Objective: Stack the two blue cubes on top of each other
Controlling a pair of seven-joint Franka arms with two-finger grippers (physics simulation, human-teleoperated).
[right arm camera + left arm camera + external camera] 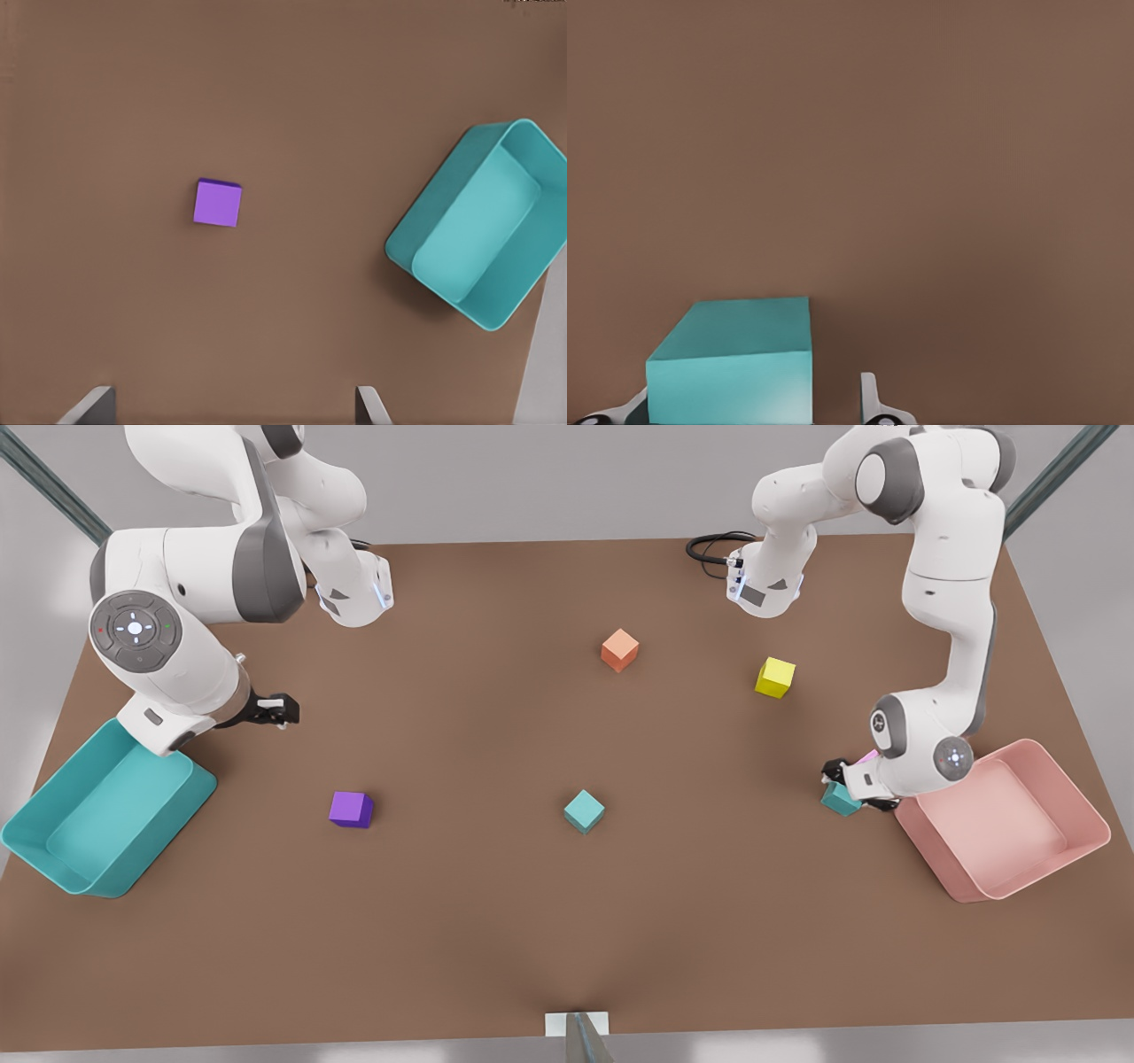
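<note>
High front overview of table [496,921] (wrist cameras downward, closer)

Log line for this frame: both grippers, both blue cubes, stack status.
left gripper: open around blue cube by pink bin | right gripper: open, empty, waiting near teal bin | second blue cube: mid-table, untouched | stack: not started

— What lay beneath me? — A broad brown table [496,921], matte and evenly lit, with soft shadows pooled near its front edge.

— And beyond it? — A pale grey wall [549,478] ran behind the far edge, and dark metal struts [53,487] slanted across both upper corners. A lighter grey floor [1099,629] showed past the table's sides. At the near edge stood a small white bracket [576,1024] on a grey post.
</note>
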